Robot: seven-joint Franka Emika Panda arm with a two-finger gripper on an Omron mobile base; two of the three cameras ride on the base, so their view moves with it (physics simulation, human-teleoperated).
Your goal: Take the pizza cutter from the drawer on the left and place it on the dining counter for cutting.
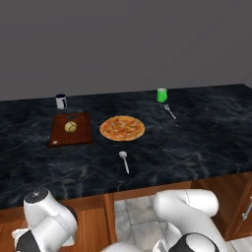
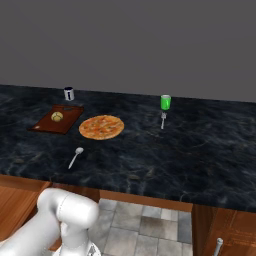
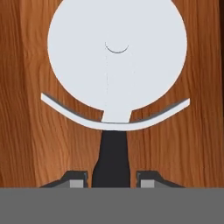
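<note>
Though no writing shows, hand [image 3: 112, 177] straddles pizza cutter [image 3: 117, 57] handle w/ fingertips apart.

Pincer [image 3: 113, 179] fingers [image 3: 76, 180] spread, arm folded low.

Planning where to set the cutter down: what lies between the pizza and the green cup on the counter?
Nothing: in both base views the black counter is bare between pizza and green cup; the fork lies just beside that line.

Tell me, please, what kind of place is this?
Most likely a kitchen, rendered: a long black marble-look dining counter on reddish-brown wood cabinets, with a pizza, a cutting board and a white spoon lying on it.
</note>
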